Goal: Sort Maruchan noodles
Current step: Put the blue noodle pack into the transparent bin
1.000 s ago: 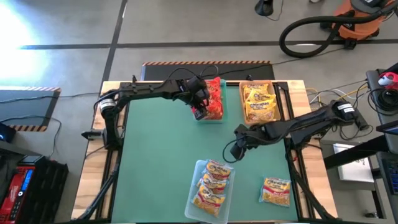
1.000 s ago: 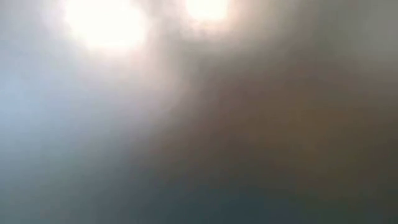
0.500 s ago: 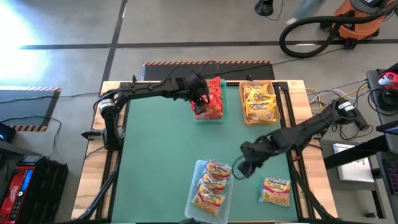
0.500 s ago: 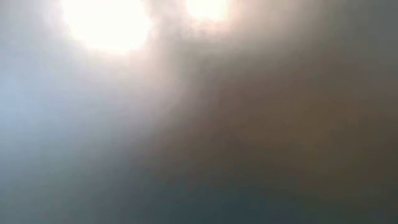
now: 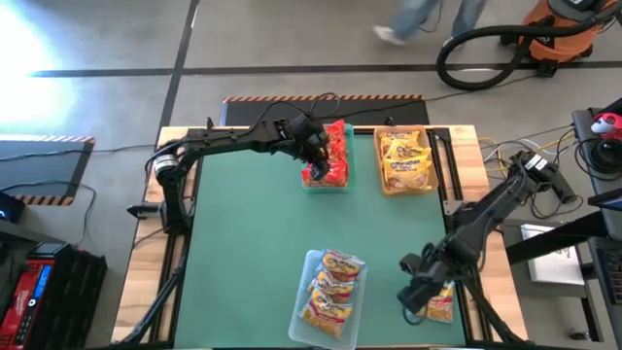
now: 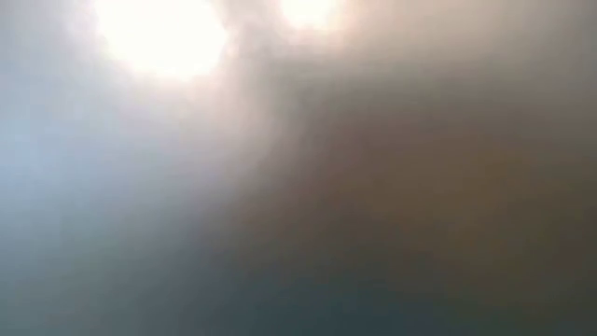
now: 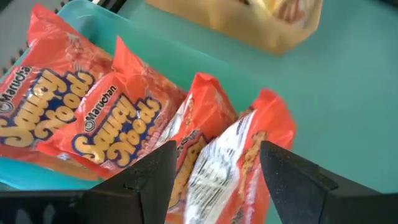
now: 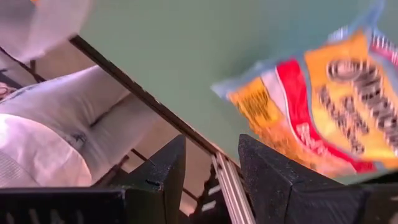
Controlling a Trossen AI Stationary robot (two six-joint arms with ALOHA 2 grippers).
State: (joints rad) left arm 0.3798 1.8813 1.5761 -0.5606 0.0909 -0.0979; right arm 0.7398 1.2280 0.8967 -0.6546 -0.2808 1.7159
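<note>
Several red Maruchan noodle packets (image 5: 335, 154) lie in a teal bin (image 7: 93, 18) at the table's far side. My left gripper (image 5: 313, 167) hangs open over that bin. One red packet (image 7: 217, 168) stands on edge between its fingers (image 7: 155, 174) and leans on the packets beside it. A loose yellow-orange packet (image 5: 439, 303) lies flat on the mat near the right front corner. My right gripper (image 5: 413, 292) hovers open just left of it, with nothing between its fingers (image 8: 211, 168). The low view is washed out. My left gripper stands with one finger on either side of the upright red packet (image 7: 205, 143), coming from above at a slant. I cannot tell whether either finger touches it. The packet's lower edge rests in the bin.
A tan bin (image 5: 405, 160) of yellow packets stands at the far right. A clear bin (image 5: 330, 292) with several yellow packets stands at the near middle. The table's edge (image 8: 143, 99) is close to my right gripper. A person's leg (image 8: 56, 130) shows beyond it.
My right gripper has swung from the table's middle toward the near right corner, rolling its wrist. It now hangs beside the loose yellow-orange packet. A person has walked past beyond the far edge.
</note>
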